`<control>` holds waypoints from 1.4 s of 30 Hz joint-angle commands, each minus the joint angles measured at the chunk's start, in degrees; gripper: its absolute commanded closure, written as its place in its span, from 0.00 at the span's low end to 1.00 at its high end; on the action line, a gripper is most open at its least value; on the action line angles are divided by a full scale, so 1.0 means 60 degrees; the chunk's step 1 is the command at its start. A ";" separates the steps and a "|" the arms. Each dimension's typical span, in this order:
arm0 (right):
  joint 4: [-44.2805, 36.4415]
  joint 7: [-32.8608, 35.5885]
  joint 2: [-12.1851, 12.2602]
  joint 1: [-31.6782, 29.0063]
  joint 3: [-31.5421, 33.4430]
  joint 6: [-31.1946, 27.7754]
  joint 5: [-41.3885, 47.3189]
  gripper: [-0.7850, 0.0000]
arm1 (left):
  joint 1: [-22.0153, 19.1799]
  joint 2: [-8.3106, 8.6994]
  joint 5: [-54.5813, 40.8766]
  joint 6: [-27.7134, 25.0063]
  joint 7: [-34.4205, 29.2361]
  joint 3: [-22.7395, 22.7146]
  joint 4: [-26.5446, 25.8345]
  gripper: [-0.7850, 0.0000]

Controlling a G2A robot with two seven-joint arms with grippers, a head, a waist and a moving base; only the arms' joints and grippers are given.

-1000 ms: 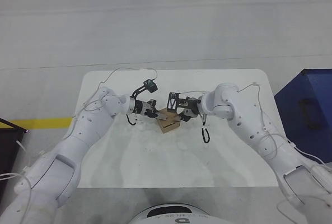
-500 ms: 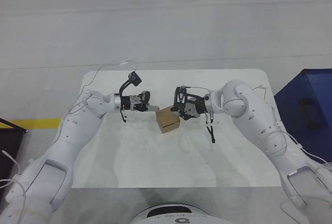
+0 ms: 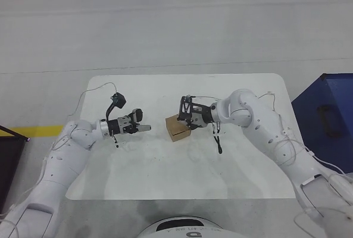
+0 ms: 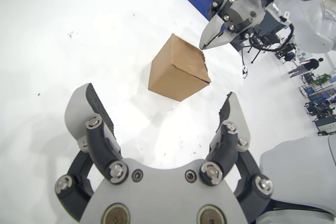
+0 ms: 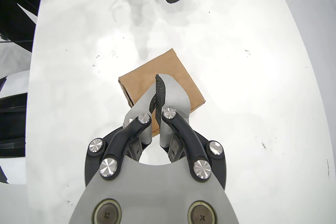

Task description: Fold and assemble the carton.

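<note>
Carton [image 4: 178, 70] sits mid-table [image 3: 236, 166], closed up, near-cubic, no clear long axis. Right gripper [image 5: 158, 80], fingers pressed together, has its tips at the carton's top edge and is the nearer arm. Left gripper [image 3: 143, 127], fingers spread, faces it from the opposite side, well apart.

A brown carton [image 3: 177, 127] sits on the white bench [image 3: 224, 172]. The right gripper [image 3: 183, 116] meets the carton's far edge, and the left gripper [image 3: 144, 127] hangs apart from the carton.

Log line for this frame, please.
carton: folded shut, on table | left gripper: open, apart from carton | right gripper: shut, tips at carton's top edge
</note>
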 commanded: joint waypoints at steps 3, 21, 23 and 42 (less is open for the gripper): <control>0.0241 0.0042 -0.0120 0.0172 -0.0286 0.0184 -0.0249 1.00 | 0.0040 0.0014 0.0226 0.0177 0.0103 0.0046 -0.0139 0.00; 0.0097 -0.0451 -0.0012 0.0057 0.0092 -0.0218 -0.0199 1.00 | 0.0214 0.0094 0.1154 0.1315 0.0150 0.0190 -0.0863 0.00; 0.0022 -0.0642 0.0134 -0.0083 0.0487 -0.0534 -0.0011 1.00 | 0.0211 0.0105 0.1276 0.1501 0.0076 0.0204 -0.0997 0.00; 0.0493 0.0600 0.0176 -0.0182 0.0695 0.0809 0.0796 1.00 | 0.0060 0.0200 0.2407 0.3376 -0.1190 0.0367 -0.2154 0.00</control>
